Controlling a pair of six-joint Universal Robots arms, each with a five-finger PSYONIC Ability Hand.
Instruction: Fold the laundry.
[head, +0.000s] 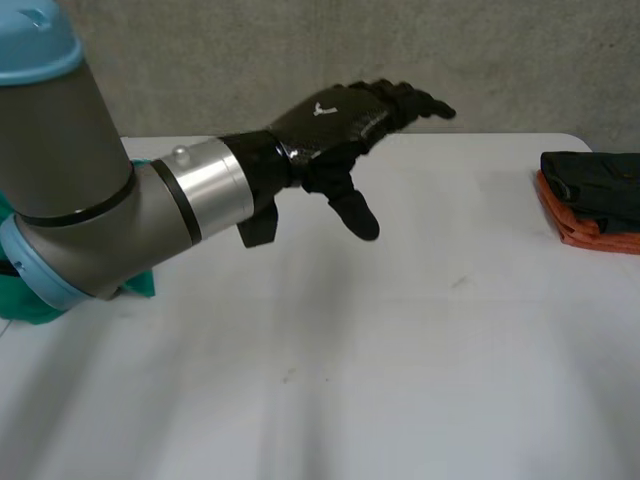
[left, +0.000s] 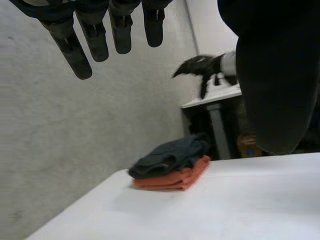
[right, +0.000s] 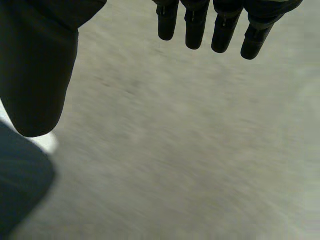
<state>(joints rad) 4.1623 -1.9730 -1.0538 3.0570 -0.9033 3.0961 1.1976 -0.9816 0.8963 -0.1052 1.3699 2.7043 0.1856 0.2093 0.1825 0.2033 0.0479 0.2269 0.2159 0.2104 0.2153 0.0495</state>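
Fingers (left: 75, 55) released on your left hand (head: 335, 120), over the table (head: 400, 350), and your right hand (right: 35, 65); dark cloth (head: 595, 185) tops orange cloth (head: 580, 228), right edge.

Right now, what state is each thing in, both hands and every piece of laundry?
left hand: open, empty, raised.
right hand: open, empty.
dark garment: folded, atop the orange garment.
orange garment: folded, bottom of the stack.
teal cloth: bunched, not folded, partly hidden.
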